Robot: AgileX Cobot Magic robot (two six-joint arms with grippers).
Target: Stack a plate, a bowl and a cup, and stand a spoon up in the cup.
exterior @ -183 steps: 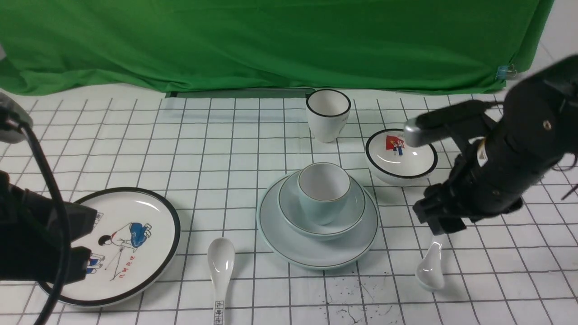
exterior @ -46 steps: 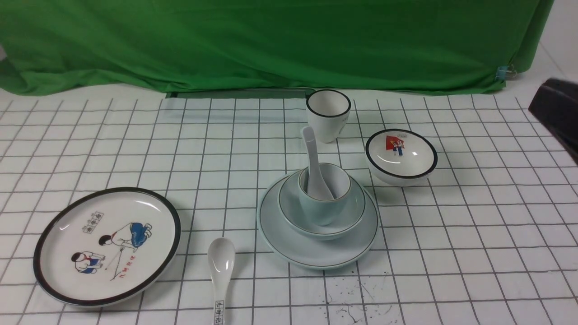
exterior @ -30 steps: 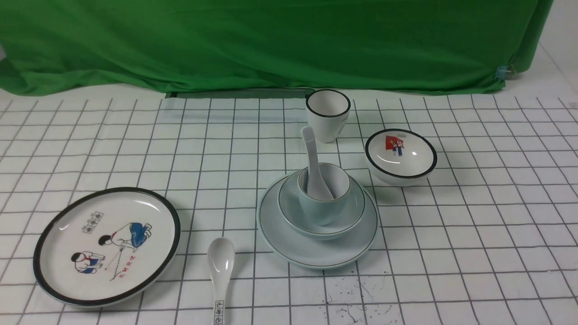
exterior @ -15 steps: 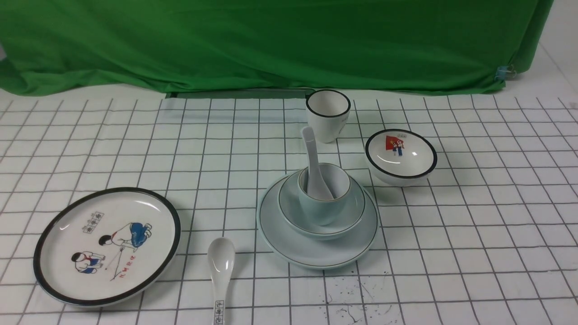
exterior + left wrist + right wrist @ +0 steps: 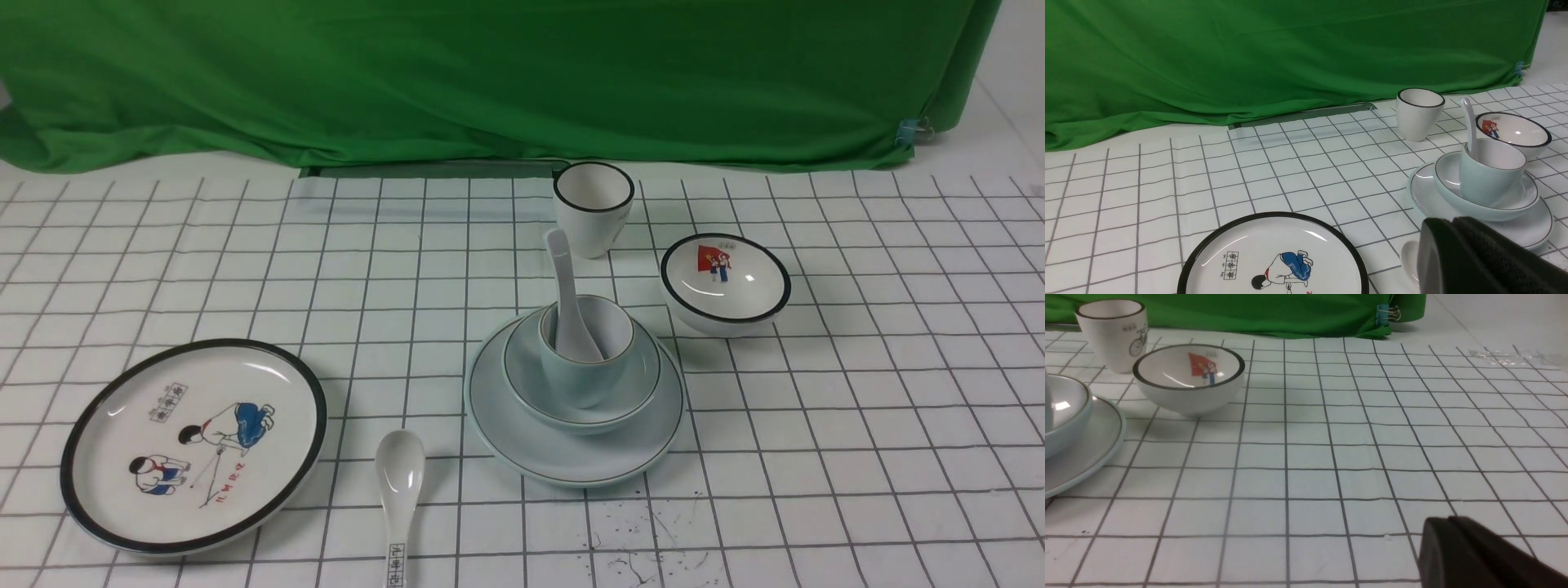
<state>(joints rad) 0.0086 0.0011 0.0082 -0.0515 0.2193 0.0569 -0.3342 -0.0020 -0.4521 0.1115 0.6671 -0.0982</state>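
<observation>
On the grid-lined desk (image 5: 816, 425) — pale blue-green plate (image 5: 571, 465) lowest, matching bowl (image 5: 522, 384) on it, handleless blue-green cup (image 5: 586, 376) in the bowl. Plain white soup spoon (image 5: 563, 286) stands in the cup, bowl end down, handle leaning against the rim. Black-rimmed white cup (image 5: 593, 208) and red-pictured bowl (image 5: 725, 286) sit behind; cartoon plate (image 5: 194, 449) and character-marked spoon (image 5: 400, 498) lie to the left. Left fingers (image 5: 1447, 232) closed, holding nothing — right fingers (image 5: 1447, 531) likewise.
</observation>
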